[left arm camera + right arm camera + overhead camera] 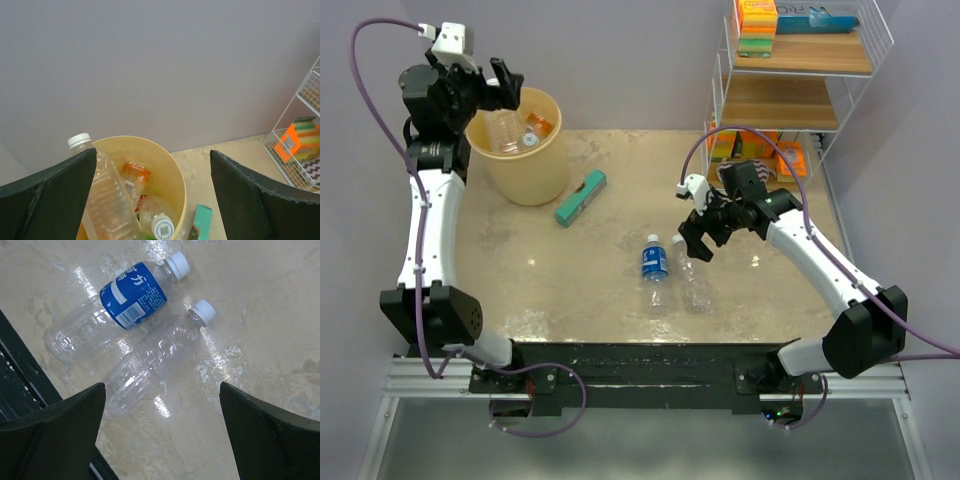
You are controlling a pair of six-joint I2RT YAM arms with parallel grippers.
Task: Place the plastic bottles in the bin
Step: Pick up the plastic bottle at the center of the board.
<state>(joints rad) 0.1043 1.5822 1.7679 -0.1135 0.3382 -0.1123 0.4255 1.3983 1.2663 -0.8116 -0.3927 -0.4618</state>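
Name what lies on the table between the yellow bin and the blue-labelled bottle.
A flat teal box lies between the bin and the blue-labelled bottle, nearer the bin; the top external view shows it.

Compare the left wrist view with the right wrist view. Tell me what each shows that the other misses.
Left wrist only: the bin holding a white-capped bottle and an orange bottle, a teal box beside it, and a wire rack. Right wrist only: a blue-labelled bottle and a plain bottle lying side by side. Both: the table.
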